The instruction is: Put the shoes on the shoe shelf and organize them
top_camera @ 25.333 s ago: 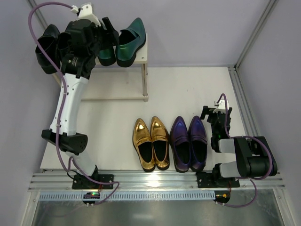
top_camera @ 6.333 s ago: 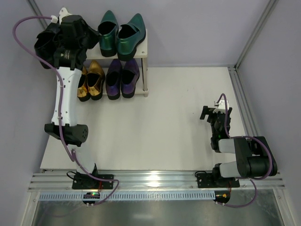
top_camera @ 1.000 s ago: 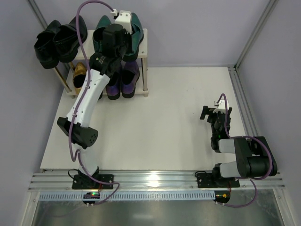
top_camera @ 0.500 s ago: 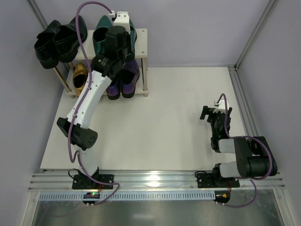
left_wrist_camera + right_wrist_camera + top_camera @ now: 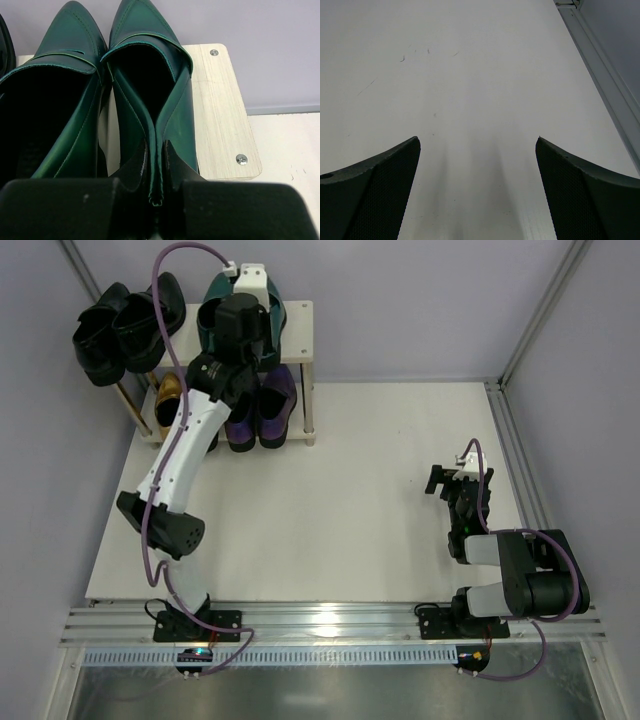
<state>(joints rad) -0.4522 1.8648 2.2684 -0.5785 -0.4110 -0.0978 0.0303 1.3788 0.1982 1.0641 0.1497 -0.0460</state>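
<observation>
The shoe shelf (image 5: 301, 336) stands at the back left. On its top board (image 5: 220, 111) lie two black shoes (image 5: 120, 328) and two green shoes side by side, toes to the wall. My left gripper (image 5: 156, 150) is shut on the heel rim of the right green shoe (image 5: 150, 60); the other green shoe (image 5: 60, 75) lies just left of it. On the lower tier sit a gold shoe (image 5: 167, 400) and the purple shoes (image 5: 260, 408), partly hidden by my left arm. My right gripper (image 5: 477, 142) is open over the bare table, holding nothing.
The black shoes overhang the shelf's left end, close to the left wall. A metal frame rail (image 5: 515, 470) runs along the table's right edge beside my right gripper (image 5: 455, 478). The back wall stands right behind the shelf.
My left wrist has shifted slightly to the left above the green shoes, still shut on the heel rim. The right arm has not moved.
</observation>
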